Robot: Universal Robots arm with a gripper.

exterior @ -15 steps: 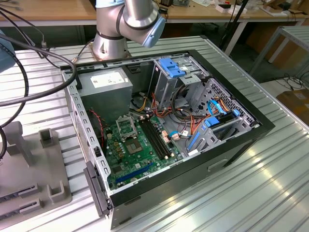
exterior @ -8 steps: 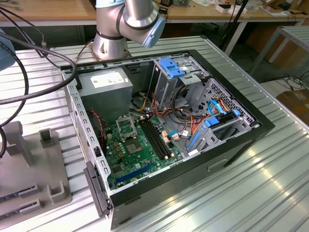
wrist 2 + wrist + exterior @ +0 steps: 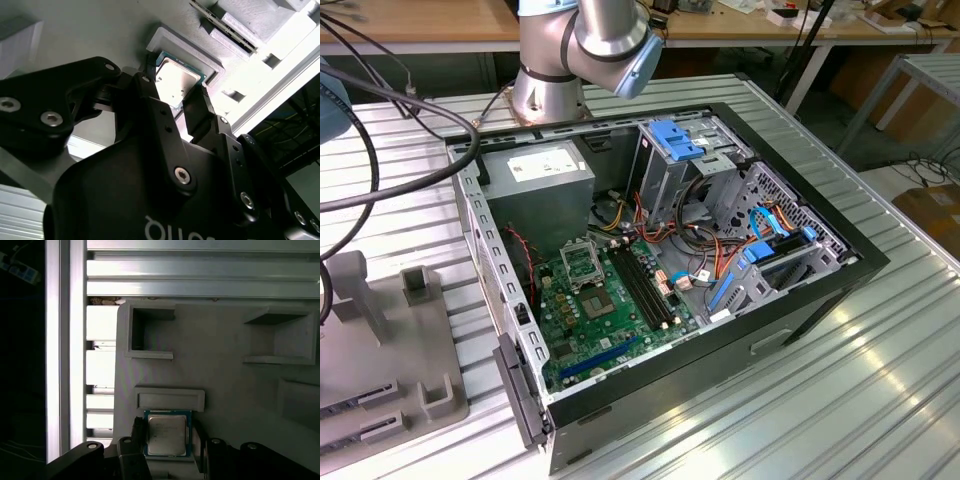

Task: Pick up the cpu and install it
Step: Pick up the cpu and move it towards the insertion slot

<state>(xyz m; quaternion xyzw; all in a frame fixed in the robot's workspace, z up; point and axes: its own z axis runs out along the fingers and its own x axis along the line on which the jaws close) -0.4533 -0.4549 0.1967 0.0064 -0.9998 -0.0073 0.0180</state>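
The cpu [image 3: 167, 434] is a thin square chip with a pale metal face and a green rim. It lies on a grey moulded fixture [image 3: 225, 390], just beside a low raised block [image 3: 170, 398]. My gripper [image 3: 168, 440] has its black fingers [image 3: 138, 434] against two opposite edges of the chip, shut on it. In the second wrist view the cpu [image 3: 175, 80] shows between the same fingers [image 3: 196, 107], with the gripper [image 3: 176, 86] straddling it. In the exterior view the open computer case [image 3: 820, 290] lies on the table with its green motherboard [image 3: 590, 330] and square socket frame [image 3: 582, 265] exposed.
The grey fixture [image 3: 390, 350] sits at the exterior view's left, beside the case, with raised blocks and pockets [image 3: 150, 332]. The arm's base [image 3: 555, 70] stands behind the case. Black cables [image 3: 380, 150] run across the ribbed metal table [image 3: 840, 400]. Drive cages and wiring [image 3: 720, 200] fill the case's far side.
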